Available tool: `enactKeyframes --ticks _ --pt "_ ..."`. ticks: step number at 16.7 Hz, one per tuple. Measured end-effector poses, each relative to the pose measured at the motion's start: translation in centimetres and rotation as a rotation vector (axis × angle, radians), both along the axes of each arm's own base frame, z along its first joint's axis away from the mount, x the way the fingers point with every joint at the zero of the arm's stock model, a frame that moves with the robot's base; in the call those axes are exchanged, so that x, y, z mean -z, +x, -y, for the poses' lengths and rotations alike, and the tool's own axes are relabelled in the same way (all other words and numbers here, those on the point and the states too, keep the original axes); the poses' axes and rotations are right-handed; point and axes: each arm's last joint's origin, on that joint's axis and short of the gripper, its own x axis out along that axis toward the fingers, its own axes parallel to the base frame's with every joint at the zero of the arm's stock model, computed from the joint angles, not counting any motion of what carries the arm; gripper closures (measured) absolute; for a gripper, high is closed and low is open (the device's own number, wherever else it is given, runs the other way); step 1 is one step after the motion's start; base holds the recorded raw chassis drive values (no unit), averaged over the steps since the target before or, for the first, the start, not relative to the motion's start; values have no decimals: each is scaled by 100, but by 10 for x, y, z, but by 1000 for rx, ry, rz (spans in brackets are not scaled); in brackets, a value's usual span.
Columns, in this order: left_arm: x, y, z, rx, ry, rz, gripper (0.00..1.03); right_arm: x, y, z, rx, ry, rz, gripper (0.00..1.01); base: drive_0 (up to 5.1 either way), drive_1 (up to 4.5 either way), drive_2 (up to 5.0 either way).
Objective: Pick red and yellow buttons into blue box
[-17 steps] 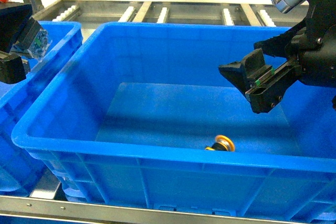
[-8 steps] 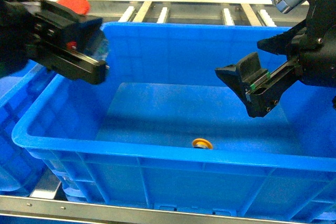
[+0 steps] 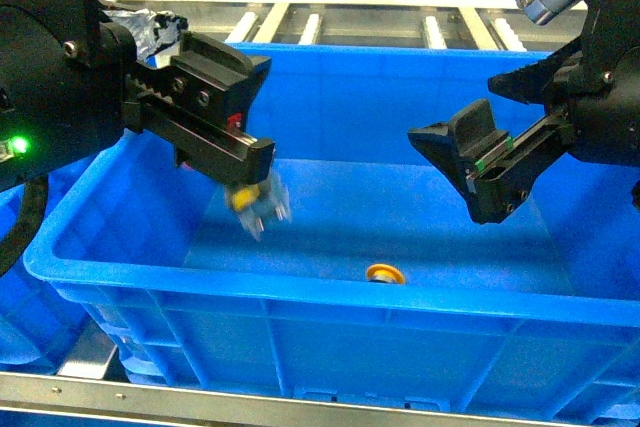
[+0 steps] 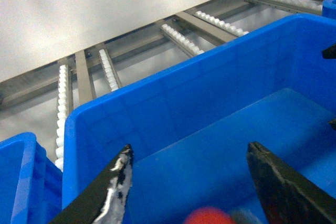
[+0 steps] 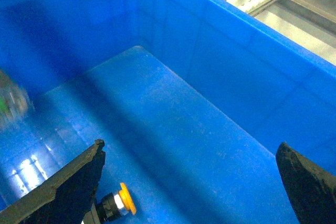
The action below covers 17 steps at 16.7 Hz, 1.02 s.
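Just changed: half a second back my left gripper (image 3: 240, 162) was over the box's left rim with a button held in it; now it sits further in, over the floor, and a blurred object (image 3: 255, 205) hangs just below it in mid-air

Falling object: motion-smeared in the head view, yellowish on top with a clear blocky part; in the left wrist view a red blob (image 4: 209, 216) shows between the fingers at the bottom edge. I judge this to be the red button just let go, but the blur keeps me from being certain of its colour

Left gripper: fingers spread apart, nothing between them in the wrist view except that red blur below

Right gripper (image 3: 480, 162): fingers wide apart, empty, hovering over the right half of the box, about where it was a second ago

Yellow button (image 3: 384, 274): lying on the floor of the blue box (image 3: 330, 302) near the front wall; it has rolled a little left and turned since a second ago. The right wrist view shows its cap and dark base (image 5: 119, 204) on its side

Meaning for the task: one button is in, the second looks to be dropping in. If it lands inside, I'd judge the job done

Risk: a bounce off the hard floor, though the walls are deep
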Motion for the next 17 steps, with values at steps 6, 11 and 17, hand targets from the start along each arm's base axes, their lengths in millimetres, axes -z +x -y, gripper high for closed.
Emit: enactKeyframes --ticks 6,11,17 --pt "0 0 0 2 0 -1 6 0 0 0 0 0 0 3 0 0 0" --pt "-2 -2 2 -63 -30 16 9 0 -1 -4 143 42 117 10 0 0 0" --pt "14 -59 -61 -373 -249 -22 74 8 -83 56 643 277 226 76 0 0 0"
